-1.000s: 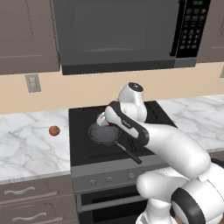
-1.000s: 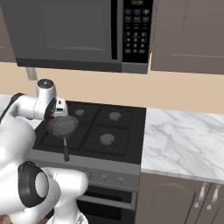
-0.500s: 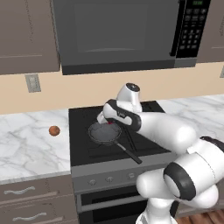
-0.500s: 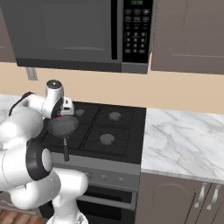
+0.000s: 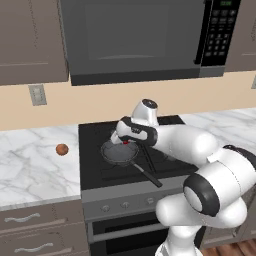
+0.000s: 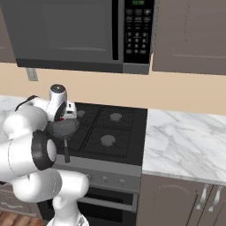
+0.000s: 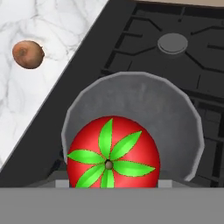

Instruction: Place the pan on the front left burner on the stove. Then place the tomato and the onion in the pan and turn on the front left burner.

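Hand view, onion [image 7: 28, 54]: you had it lying far left on the marble tabletop [image 7: 39, 87], well apart from the stove [image 7: 144, 48] and untouched; it was your next pick.
Hand view, tomato [image 7: 113, 152]: it sat low and centre, right at the end effector's tips and over the near part of the pan [image 7: 144, 109]. Whether it was touching the pan floor could not be told.
Pan: it rested on the front left burner, whose cap lay hidden beneath it, with the handle running toward the stove's front edge in the left base view.
Left base view, end effector [image 5: 121, 141]: it hovered just above the pan's back rim [image 5: 120, 146], a sliver of red showing under it. My judgement is that it was clamped on the tomato, though the tips themselves were hidden.
Step in hand: you were setting the tomato into the pan.
Doing it well: you needed to lower until the tomato met the floor before letting go, since a round fruit would roll if dropped. You also needed to keep it toward the pan's middle, away from the rim.
Risk: nudging the rim with the tips could have slid the pan off the grate.
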